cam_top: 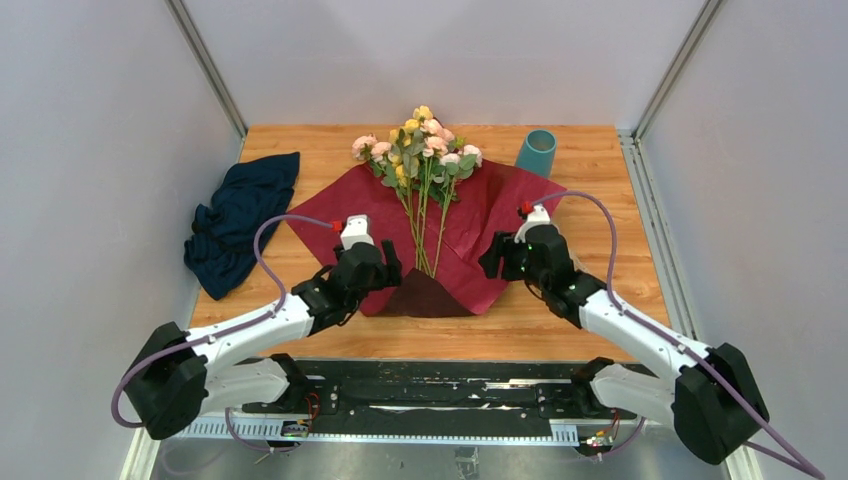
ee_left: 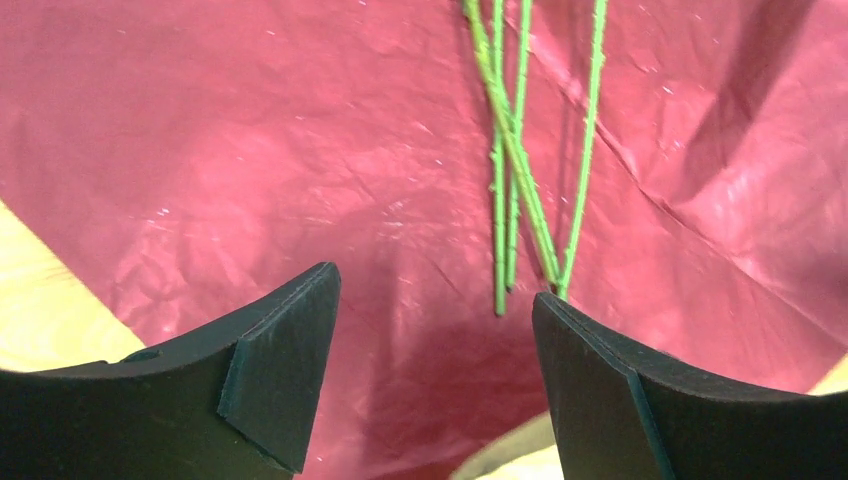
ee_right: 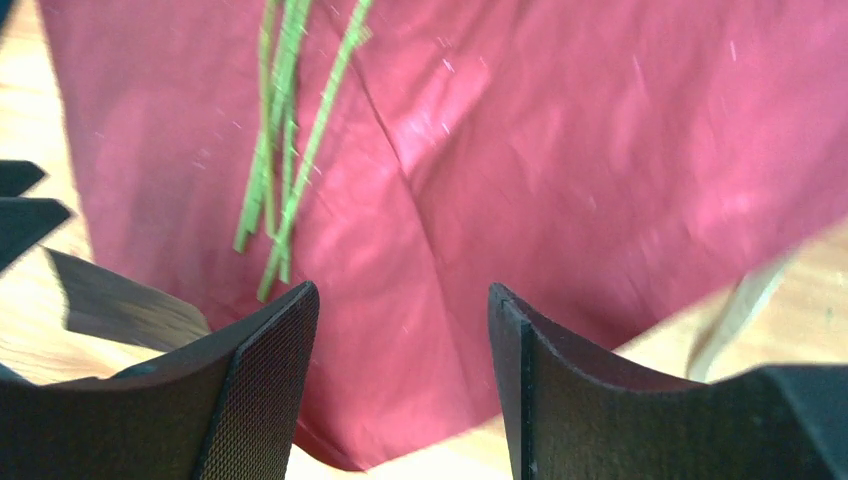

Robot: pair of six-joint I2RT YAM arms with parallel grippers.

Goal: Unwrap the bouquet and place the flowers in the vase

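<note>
From above, a sheet of dark maroon wrapping paper (cam_top: 480, 215) lies spread open at the middle of the wooden tabletop (cam_top: 600, 180). The pink and yellow artificial roses (cam_top: 420, 150) lie on it, blooms toward the far edge. The small teal-blue vase (cam_top: 536, 152) stands upright near the far right corner, and a crumpled dark navy cloth (cam_top: 240, 215) lies at the left edge.

The left wrist view shows the left gripper (ee_left: 432, 285) released over the paper, the green stem ends (ee_left: 510, 230) just ahead of it.

The right wrist view shows the right gripper (ee_right: 400, 290) partly open, with only paper between its fingers.
</note>
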